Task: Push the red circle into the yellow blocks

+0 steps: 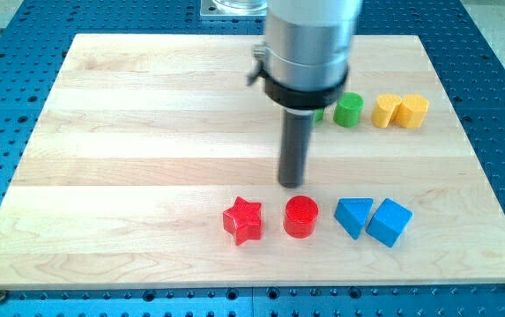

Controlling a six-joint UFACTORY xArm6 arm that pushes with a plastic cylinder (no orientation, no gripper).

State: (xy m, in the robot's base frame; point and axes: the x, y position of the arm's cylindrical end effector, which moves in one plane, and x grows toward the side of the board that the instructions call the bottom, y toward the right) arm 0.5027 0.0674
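The red circle [300, 216] sits on the wooden board [129, 132] near the view's bottom middle. Two yellow blocks [401, 112] stand side by side touching at the view's upper right: a heart-like one [386, 110] on the left and a pentagon-like one [413, 112] on the right. My tip [292, 183] rests just above the red circle, slightly to its left, with a small gap between them.
A red star [242, 220] lies just left of the red circle. A blue triangle [353, 216] and a blue cube [389, 222] lie to its right. A green cylinder [349, 110] stands left of the yellow blocks; another green block [317, 114] is mostly hidden behind the arm.
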